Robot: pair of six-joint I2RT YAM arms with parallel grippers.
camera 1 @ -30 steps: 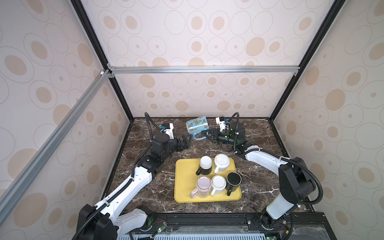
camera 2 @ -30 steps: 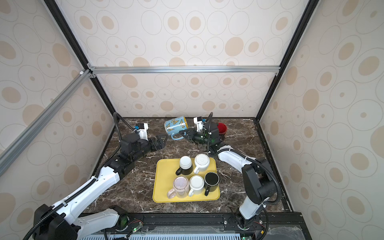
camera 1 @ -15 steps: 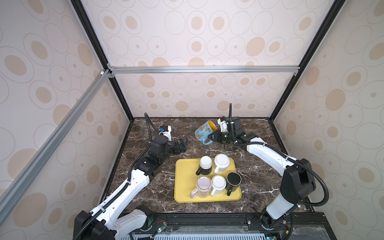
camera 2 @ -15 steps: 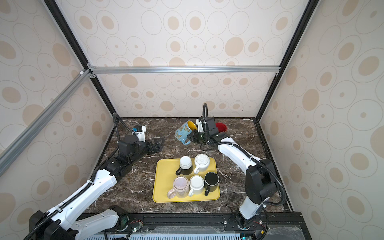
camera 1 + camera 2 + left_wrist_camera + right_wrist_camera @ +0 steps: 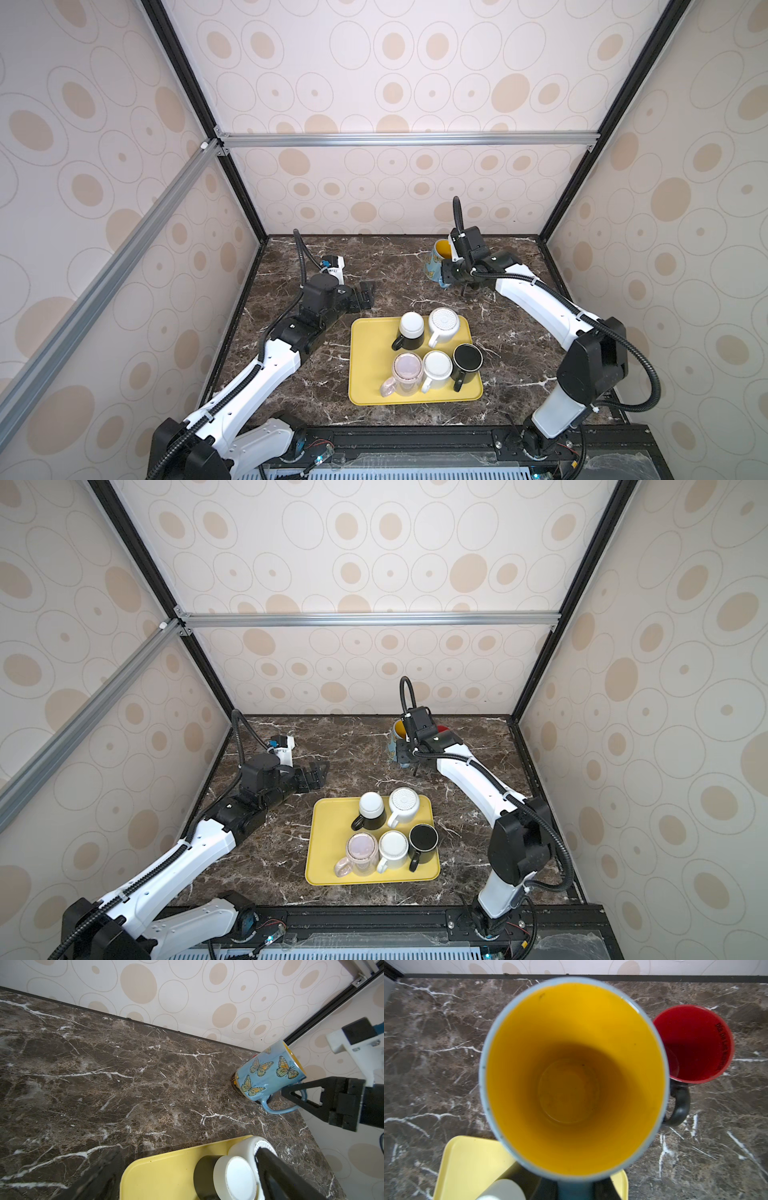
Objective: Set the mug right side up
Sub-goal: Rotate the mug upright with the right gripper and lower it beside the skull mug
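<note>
The blue mug (image 5: 435,262) is held mouth up over the back of the counter (image 5: 386,266). In both top views it is at about 12 o'clock from the yellow tray (image 5: 368,357) and well apart from it. The right wrist view looks straight down into its yellow inside, and the left wrist view shows the butterflies on its side. Its base hangs above the counter.

The right tool (image 5: 448,277) is at the blue mug's 4 o'clock, closed tight on the handle (image 5: 574,1190). In the left wrist view, one black jaw crosses the handle loop.

A red mug (image 5: 693,1043) with a black handle stands upright just beside the blue mug. In a top view it is at the blue mug's 3 o'clock, partly hidden by the right arm.

The left tool (image 5: 365,296) is high over the counter at about 11 o'clock from the tray. Its jaws are spread wide and hold nothing. The blue mug is at its 2 o'clock, well apart.

A group of five mugs (image 5: 434,368) fills the 3 o'clock half of the tray. The two nearest 12 o'clock are bottoms up: a black mug (image 5: 411,330) with a white base and a white mug (image 5: 444,325). The 9 o'clock side of the tray is bare.
</note>
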